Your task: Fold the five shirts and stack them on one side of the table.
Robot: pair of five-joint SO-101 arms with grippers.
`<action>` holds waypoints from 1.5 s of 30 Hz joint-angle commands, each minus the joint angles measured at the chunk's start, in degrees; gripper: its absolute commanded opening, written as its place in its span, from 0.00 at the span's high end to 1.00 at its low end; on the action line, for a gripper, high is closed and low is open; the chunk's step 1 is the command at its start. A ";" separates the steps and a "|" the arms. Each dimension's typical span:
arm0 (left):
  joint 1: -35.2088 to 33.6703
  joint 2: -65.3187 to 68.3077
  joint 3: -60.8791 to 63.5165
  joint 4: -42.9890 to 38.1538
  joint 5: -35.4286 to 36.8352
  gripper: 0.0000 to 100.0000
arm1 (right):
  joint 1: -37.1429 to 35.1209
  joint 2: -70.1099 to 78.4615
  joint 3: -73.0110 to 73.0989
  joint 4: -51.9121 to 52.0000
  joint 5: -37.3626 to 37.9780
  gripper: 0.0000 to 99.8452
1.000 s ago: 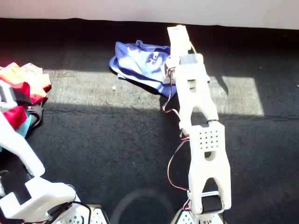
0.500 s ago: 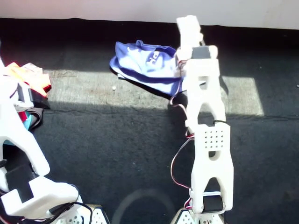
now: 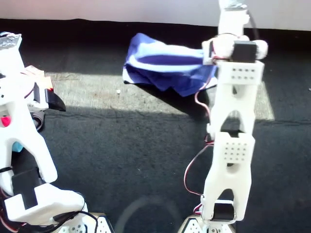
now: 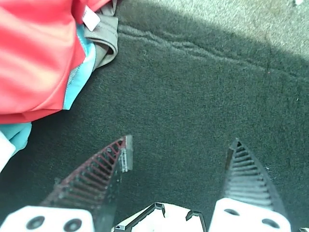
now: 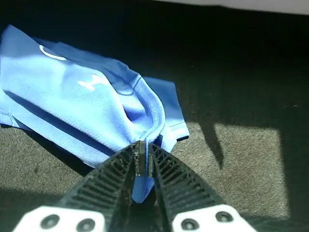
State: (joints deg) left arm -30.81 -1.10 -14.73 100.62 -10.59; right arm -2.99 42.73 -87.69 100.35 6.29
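Since a second ago the right arm has swung from the upper middle of the high view toward the upper right and risen, dragging the blue shirt with it. The cloth, crumpled before, is now drawn out in a long band with its right end lifted off the table. The left arm has climbed up the left edge of that view and now covers most of the pile of shirts there.

The right gripper is closed tight on a hemmed edge of the blue shirt, with a fold of fabric pinched between its ribbed jaws and a corner hanging below them. The left gripper is spread wide and holds nothing. It hangs over bare dark cloth just beside the red and teal pile of shirts.

The step in hand looks like spreading this shirt out before folding. To do it well, the right arm should keep its pinch firm and pull steadily, so the hem does not slip. The shirt should settle flat on the sunlit strip, not bunch up again. A second hold by the free left gripper on the far edge would likely help to tension it evenly.
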 commanded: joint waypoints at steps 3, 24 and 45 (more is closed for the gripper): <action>1.89 -2.07 3.12 -0.26 0.35 0.69 | 4.70 -14.55 -2.68 0.66 1.32 0.99; 17.10 -2.07 8.75 -8.35 0.35 0.69 | 29.67 -41.45 40.48 0.48 23.65 0.99; 2.86 -2.68 3.74 -1.41 0.18 0.69 | -4.26 -33.63 42.59 -11.30 4.92 0.76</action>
State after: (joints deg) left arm -25.19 -1.10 -8.84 98.51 -10.59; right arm 1.14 4.48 -44.97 91.91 14.55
